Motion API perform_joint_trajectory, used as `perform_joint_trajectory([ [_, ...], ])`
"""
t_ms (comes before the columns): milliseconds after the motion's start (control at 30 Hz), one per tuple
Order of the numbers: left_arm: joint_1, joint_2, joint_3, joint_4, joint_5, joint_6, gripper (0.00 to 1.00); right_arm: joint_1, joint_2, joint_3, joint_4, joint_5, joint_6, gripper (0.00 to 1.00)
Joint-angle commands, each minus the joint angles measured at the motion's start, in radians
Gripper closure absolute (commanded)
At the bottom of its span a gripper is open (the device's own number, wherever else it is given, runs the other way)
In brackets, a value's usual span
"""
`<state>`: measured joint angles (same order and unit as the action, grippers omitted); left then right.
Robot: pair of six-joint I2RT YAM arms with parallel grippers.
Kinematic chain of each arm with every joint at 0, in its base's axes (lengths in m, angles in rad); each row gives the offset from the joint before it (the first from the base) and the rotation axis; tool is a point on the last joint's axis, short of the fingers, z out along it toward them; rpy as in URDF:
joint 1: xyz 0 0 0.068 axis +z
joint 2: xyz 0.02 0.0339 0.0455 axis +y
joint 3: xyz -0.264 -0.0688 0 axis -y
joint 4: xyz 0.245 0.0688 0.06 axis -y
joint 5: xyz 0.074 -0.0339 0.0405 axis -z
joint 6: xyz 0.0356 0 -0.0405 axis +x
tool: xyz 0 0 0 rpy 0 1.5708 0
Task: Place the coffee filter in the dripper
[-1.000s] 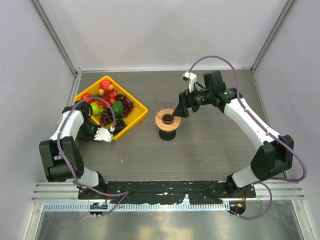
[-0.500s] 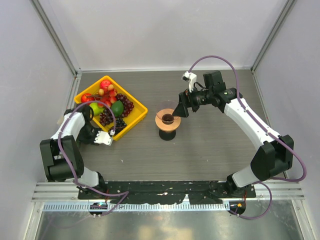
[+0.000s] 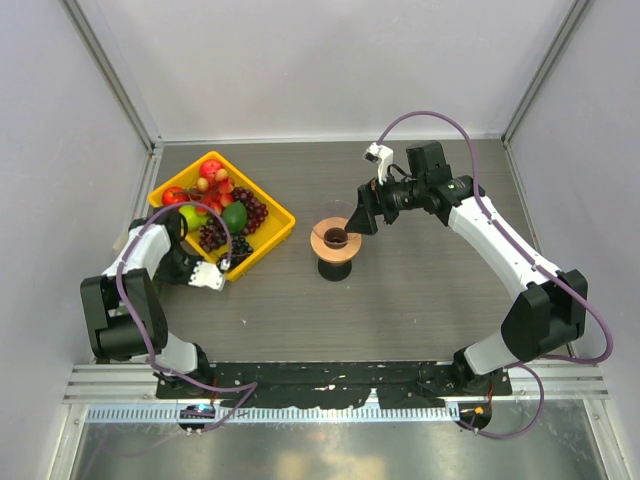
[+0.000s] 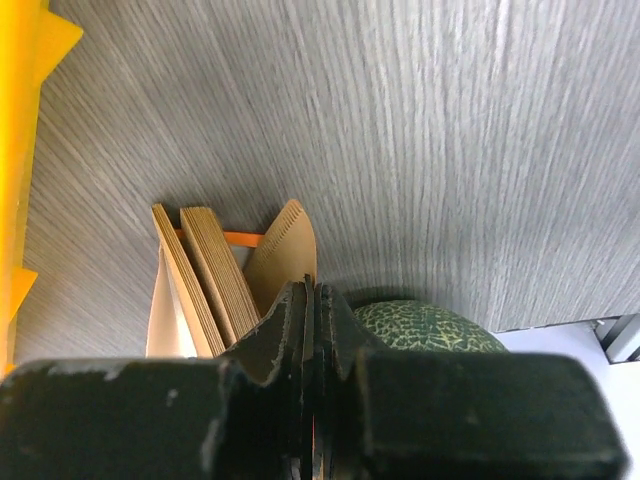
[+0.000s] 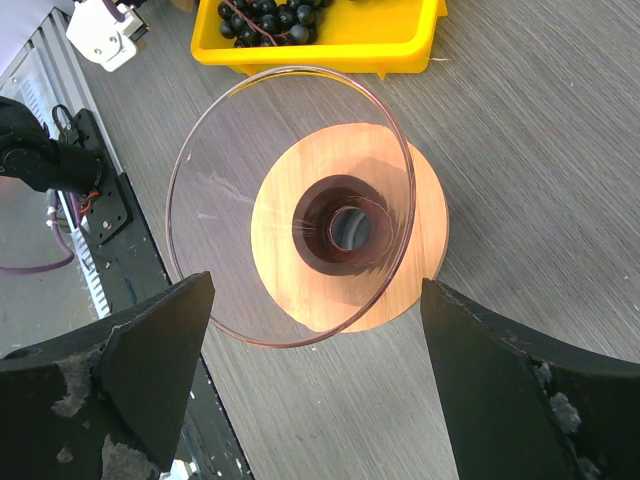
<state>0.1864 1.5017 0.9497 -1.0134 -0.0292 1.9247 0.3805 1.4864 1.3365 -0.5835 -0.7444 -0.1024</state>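
L gripper [image 4: 312, 320] clenched on coffee filter [image 4: 288, 245], which fans away from jaws, beside filter stack [image 4: 205, 275]. Dripper [image 3: 335, 240] well apart to its right. R gripper [image 5: 318, 350] spread wide, straddling it. I'd carry w/ L arm.

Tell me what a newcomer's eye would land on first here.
The bright yellow plastic tray heaped with fruit at the dark wood-grain table's left rear stands out first. At centre, the clear cone dripper with a light-wood collar stands with the right gripper's open fingers close above it. Beside the tray, the left gripper pinches one thin tan paper coffee filter.
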Motion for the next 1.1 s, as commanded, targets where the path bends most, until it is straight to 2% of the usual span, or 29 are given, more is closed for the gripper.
perform_joint_trajectory([
  [0, -0.004, -0.032, 0.038, -0.089, 0.077, -0.003, 1.00, 0.003, -0.026, -0.003, 0.033, -0.018, 0.001, 0.09],
  [200, -0.013, -0.063, 0.061, -0.136, 0.153, -0.020, 1.00, 0.001, -0.026, -0.007, 0.037, -0.023, 0.006, 0.09],
  [300, -0.013, -0.061, 0.055, -0.129, 0.137, -0.026, 0.97, 0.003, -0.028, -0.007, 0.036, -0.023, 0.006, 0.09],
  [333, -0.013, -0.060, 0.055, -0.126, 0.129, -0.030, 0.91, 0.003, -0.028, -0.008, 0.036, -0.023, 0.006, 0.09],
  [433, -0.013, -0.051, 0.073, -0.157, 0.126, -0.039, 0.65, 0.003, -0.031, -0.010, 0.037, -0.023, 0.004, 0.09],
  [533, -0.013, -0.041, 0.103, -0.198, 0.140, -0.058, 0.50, 0.003, -0.034, -0.013, 0.036, -0.024, 0.004, 0.09],
  [767, -0.015, -0.006, 0.182, -0.220, 0.183, -0.127, 0.57, 0.003, -0.043, -0.025, 0.037, -0.026, 0.006, 0.09],
  [1067, -0.013, -0.006, 0.162, -0.211, 0.163, -0.113, 0.60, 0.003, -0.048, -0.030, 0.044, -0.024, 0.009, 0.09],
])
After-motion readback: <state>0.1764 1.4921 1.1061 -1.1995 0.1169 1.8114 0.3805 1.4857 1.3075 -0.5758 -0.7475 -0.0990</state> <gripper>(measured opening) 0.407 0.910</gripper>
